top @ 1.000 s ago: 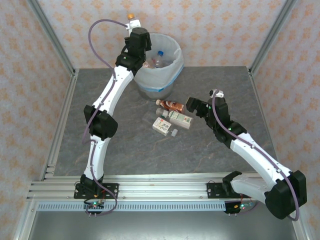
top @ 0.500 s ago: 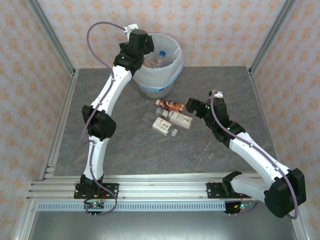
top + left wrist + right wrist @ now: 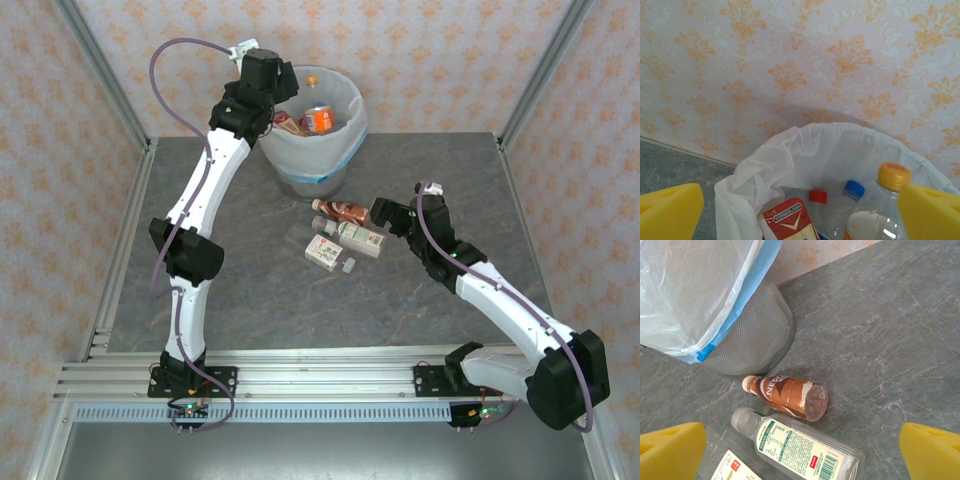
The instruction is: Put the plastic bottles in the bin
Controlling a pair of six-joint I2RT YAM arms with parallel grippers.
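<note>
Hanging apart over the bin (image 3: 322, 165), the left claw (image 3: 800, 212) holds nothing, while the right claw (image 3: 802, 450), apart too, frames two bottles (image 3: 787, 394) to grasp.

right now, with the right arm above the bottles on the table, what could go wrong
The brown bottle and the clear bottle lie close side by side, so the open right gripper may catch both or nudge one into rolling. The brown bottle sits near the bin, so a finger could bump its mesh wall. The orange-capped bottle in the bin reaches near the rim, so a later drop might bounce out.
</note>
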